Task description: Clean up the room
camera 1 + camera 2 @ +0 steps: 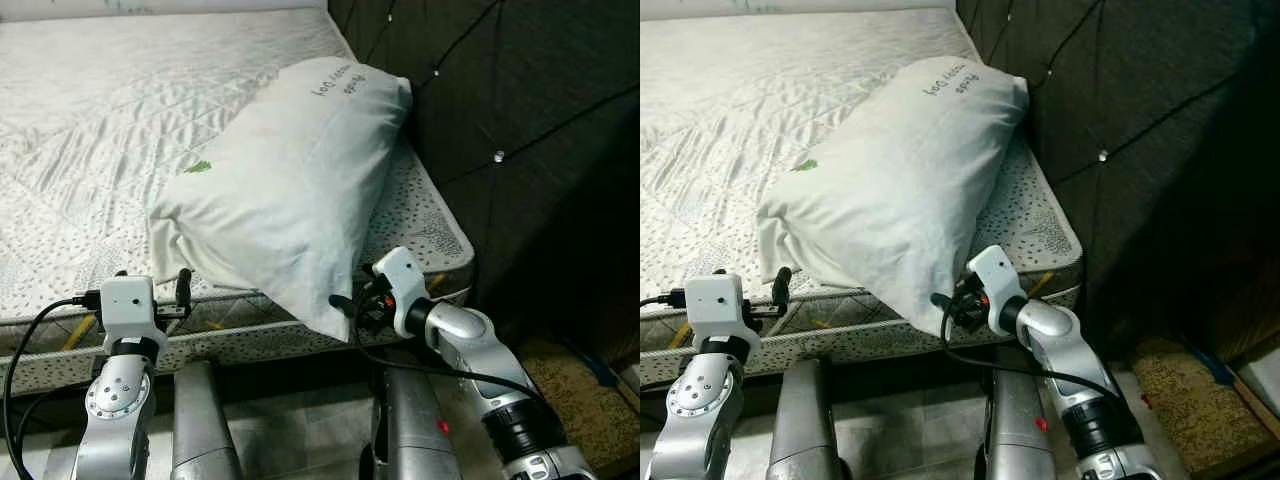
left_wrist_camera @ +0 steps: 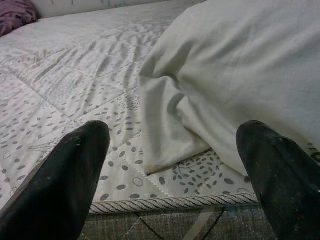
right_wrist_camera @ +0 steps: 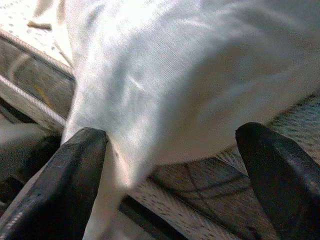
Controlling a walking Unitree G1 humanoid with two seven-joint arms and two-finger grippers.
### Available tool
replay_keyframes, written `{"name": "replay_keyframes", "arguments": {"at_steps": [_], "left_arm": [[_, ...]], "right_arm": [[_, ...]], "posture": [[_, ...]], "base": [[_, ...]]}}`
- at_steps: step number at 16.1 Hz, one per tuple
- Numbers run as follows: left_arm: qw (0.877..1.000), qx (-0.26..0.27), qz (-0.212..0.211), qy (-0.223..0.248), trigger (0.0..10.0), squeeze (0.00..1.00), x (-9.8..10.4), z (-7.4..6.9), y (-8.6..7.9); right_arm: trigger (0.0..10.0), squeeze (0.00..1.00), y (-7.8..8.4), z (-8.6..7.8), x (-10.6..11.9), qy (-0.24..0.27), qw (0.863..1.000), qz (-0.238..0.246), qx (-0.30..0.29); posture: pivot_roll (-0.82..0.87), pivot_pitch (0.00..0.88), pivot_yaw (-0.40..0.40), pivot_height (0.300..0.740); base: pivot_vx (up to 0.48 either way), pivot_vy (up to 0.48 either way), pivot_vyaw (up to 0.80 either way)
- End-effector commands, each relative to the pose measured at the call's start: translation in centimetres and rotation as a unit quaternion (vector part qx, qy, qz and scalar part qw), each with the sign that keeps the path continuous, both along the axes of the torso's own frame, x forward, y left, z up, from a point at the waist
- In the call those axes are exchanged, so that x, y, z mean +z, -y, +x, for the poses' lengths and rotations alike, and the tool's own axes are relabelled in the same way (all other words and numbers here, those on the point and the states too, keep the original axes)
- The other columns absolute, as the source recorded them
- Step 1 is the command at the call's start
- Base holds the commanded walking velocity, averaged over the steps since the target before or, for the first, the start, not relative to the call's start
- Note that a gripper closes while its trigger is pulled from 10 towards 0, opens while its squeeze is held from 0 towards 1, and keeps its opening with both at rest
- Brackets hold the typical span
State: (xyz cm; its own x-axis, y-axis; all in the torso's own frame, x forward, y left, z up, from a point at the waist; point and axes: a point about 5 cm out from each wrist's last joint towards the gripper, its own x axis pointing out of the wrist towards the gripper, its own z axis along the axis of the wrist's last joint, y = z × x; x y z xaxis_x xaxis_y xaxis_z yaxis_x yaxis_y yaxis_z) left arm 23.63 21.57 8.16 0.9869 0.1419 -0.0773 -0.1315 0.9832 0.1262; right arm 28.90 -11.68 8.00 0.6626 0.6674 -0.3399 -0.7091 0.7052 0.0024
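White pillow (image 1: pixel 290 190) lying aslant on the mattress (image 1: pixel 90 150), top corner against the dark headboard (image 1: pixel 520 130), low corner overhanging the bed edge, right gripper (image 3: pixel 170 175) spread wide around that corner, left gripper (image 2: pixel 172 175) likewise agape, near the pillow's other low corner, floor below mostly hidden.

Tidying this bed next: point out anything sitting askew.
The white pillow lies diagonally across the mattress corner, its lower corner drooping over the bed's edge toward the open right pincer. The open left pincer sits at its other low corner.

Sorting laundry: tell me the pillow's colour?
White pillow, small green mark; clearest in the left eye view.
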Motion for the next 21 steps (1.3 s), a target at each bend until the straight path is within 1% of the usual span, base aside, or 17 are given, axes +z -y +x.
{"name": "replay_keyframes", "arguments": {"at_steps": [1, 4, 5, 6, 7, 8, 9, 10, 12, 15, 17, 19, 21], "left_arm": [[1.000, 0.001, 0.003, -0.006, 10.0, 0.00, 0.0, -0.1, -0.2], [1.000, 0.004, 0.011, -0.012, 10.0, 0.00, -0.2, -0.7, -1.1], [1.000, 0.008, 0.015, -0.014, 10.0, 0.00, -0.1, -1.1, -1.4], [1.000, 0.009, 0.016, -0.014, 10.0, 0.00, -0.1, -1.2, -1.5], [1.000, 0.011, 0.018, -0.019, 10.0, 0.00, -0.3, -1.6, -1.6], [1.000, 0.011, 0.019, -0.019, 10.0, 0.00, -0.3, -1.6, -1.6], [1.000, 0.011, 0.020, -0.018, 10.0, 0.00, -0.3, -1.6, -1.6], [1.000, 0.011, 0.021, -0.016, 10.0, 0.00, -0.2, -1.5, -1.5], [1.000, 0.010, 0.022, -0.015, 10.0, 0.00, -0.1, -1.4, -1.5], [1.000, 0.008, 0.021, -0.014, 10.0, 0.00, -0.2, -1.2, -1.3], [1.000, 0.006, 0.020, -0.014, 10.0, 0.00, -0.3, -1.1, -1.1], [1.000, 0.005, 0.019, -0.012, 10.0, 0.00, -0.3, -1.0, -0.9], [1.000, 0.004, 0.018, -0.012, 10.0, 0.00, -0.3, -0.9, -0.9]], "right_arm": [[10.0, 0.00, -0.3, 0.2, 0.8, 0.003, 1.000, 0.014, 0.008], [10.0, 0.00, -1.1, 0.8, 1.8, -0.016, 0.998, 0.065, -0.005], [10.0, 0.00, -1.2, 1.2, 2.2, -0.021, 0.996, 0.089, -0.016], [10.0, 0.00, -1.3, 1.3, 2.3, -0.022, 0.995, 0.094, -0.018], [10.0, 0.00, -1.7, 1.9, 2.5, -0.021, 0.993, 0.109, -0.042], [10.0, 0.00, -2.3, 2.2, 2.5, -0.027, 0.991, 0.121, -0.052], [6.4, 0.00, -2.8, 2.3, 2.5, -0.028, 0.991, 0.122, -0.051], [3.3, 0.00, -3.5, 2.3, 2.6, -0.029, 0.990, 0.126, -0.049], [0.0, 0.00, -4.8, 2.2, 2.6, -0.034, 0.990, 0.131, -0.041], [0.0, 0.00, -5.7, 2.0, 2.7, -0.032, 0.990, 0.135, -0.032], [0.0, 0.00, -5.7, 2.1, 2.6, -0.034, 0.988, 0.141, -0.047], [0.0, 0.00, -5.5, 2.6, 2.8, -0.023, 0.988, 0.137, -0.065], [0.0, 0.00, -5.0, 3.6, 3.3, -0.008, 0.986, 0.137, -0.090]], "posture": [[0.01, 0.026, -0.013, 0.481], [0.02, 0.022, -0.012, 0.481], [0.03, 0.018, -0.014, 0.481], [0.03, 0.018, -0.014, 0.481], [0.04, 0.016, -0.013, 0.481], [0.05, 0.013, -0.016, 0.481], [0.05, 0.012, -0.017, 0.481], [0.05, 0.012, -0.017, 0.481], [0.06, 0.006, -0.019, 0.481], [0.05, 0.005, -0.026, 0.481], [0.05, 0.000, -0.037, 0.481], [0.05, 0.000, -0.038, 0.481], [0.05, 0.000, -0.035, 0.481]], "base": [[0.000, 0.000, 0.00], [0.000, 0.000, 0.00], [0.000, 0.000, 0.00], [0.000, 0.000, 0.00], [0.000, 0.000, 0.00], [0.000, 0.000, 0.00], [0.000, 0.000, 0.00], [0.000, 0.000, 0.00], [0.000, 0.000, 0.00], [0.000, 0.000, 0.00], [0.000, 0.000, 0.00], [0.000, 0.000, 0.00], [0.000, 0.000, 0.00]]}}
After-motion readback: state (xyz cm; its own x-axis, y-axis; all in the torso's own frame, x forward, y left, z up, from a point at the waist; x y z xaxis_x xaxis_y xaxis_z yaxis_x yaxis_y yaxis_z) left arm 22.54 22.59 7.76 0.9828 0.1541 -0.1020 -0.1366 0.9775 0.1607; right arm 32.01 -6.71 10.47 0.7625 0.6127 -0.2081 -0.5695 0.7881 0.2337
